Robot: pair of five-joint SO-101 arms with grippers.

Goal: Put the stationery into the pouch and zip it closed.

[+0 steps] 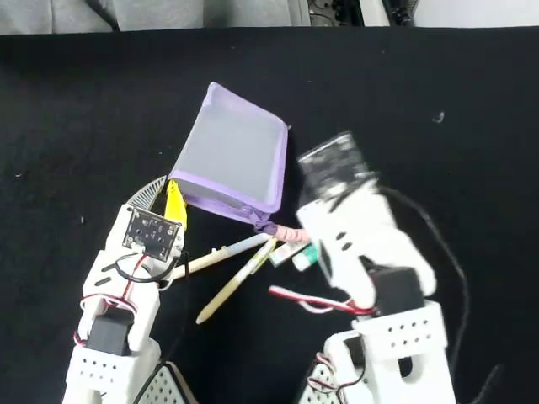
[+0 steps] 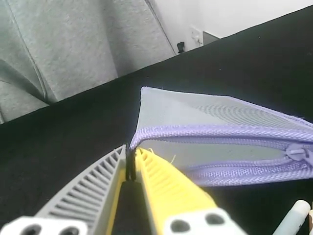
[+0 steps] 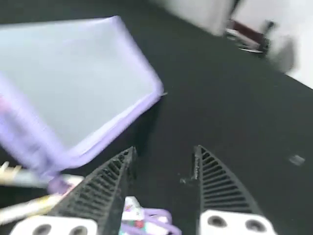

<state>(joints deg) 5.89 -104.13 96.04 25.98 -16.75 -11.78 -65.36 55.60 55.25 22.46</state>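
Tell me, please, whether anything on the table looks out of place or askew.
The purple pouch lies at a slant on the table, one corner pinched by the left gripper. The pens lie crossed in a loose heap outside it, by its zipper end. Nothing looks spilled or damaged.

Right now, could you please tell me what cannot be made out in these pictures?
- Inside of the pouch: left wrist view, its mouth is a narrow slit.
- Small items by the pouch's mouth: high view, too small, partly under the right arm.
- Pens: right wrist view, blurred, cut off by the edge.
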